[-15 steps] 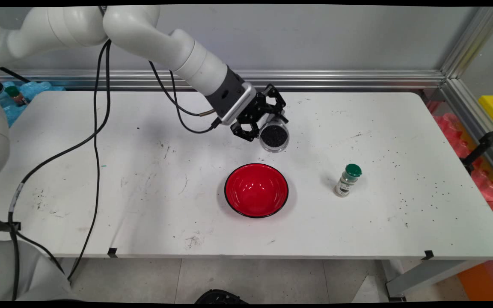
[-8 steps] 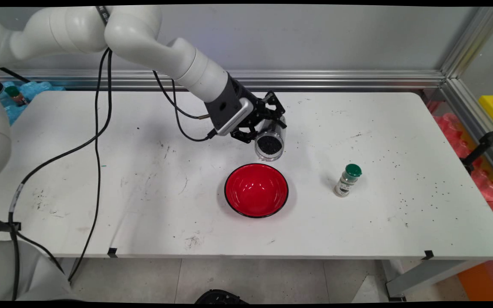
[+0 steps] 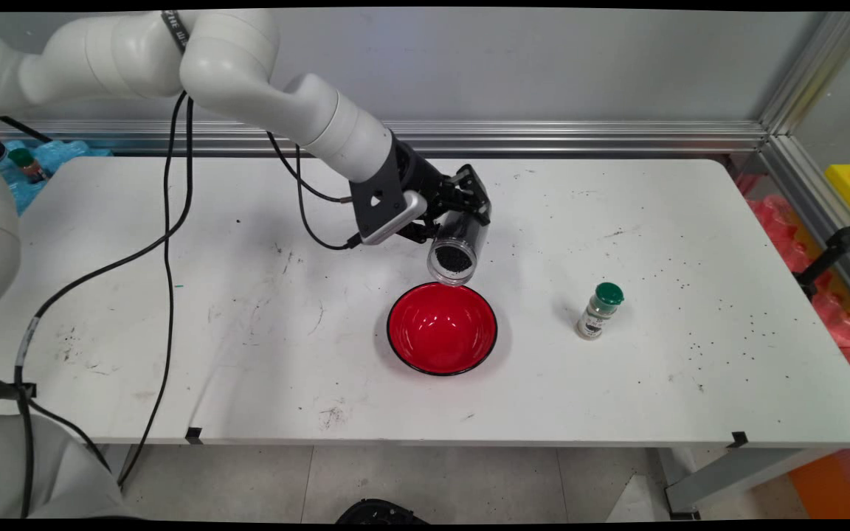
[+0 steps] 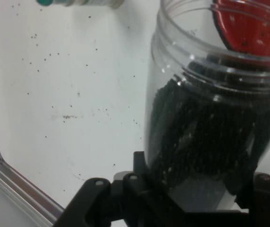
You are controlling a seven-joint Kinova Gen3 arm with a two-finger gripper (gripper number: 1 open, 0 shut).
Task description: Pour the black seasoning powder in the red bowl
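2 black fingers of the gripper [image 3: 462, 210] are closed round a clear jar [image 3: 457, 248] of small dark grains, clamping its body near the base; the hand view shows the linkage hugging the jar [image 4: 211, 123] from below. The jar is tipped steeply, its open mouth pointing toward the camera and still slightly up, hanging just above the far rim of the red bowl [image 3: 442, 328], which looks empty

Risks, as I judge them:

1. The mouth sits over the rim rather than the bowl's middle, so grains leaving it could strike the edge and bounce onto the white table [image 3: 248, 332], which already carries scattered dark specks on its right side
2. At this tilt the load could let go all at once and overshoot or splash out of the shallow bowl
3. Smooth plastic held near its base, with the weight shifting toward the mouth, may twist or slip between the pads
4. A green-capped shaker [image 3: 600, 310] stands well apart to the right; only a wide swing would knock it
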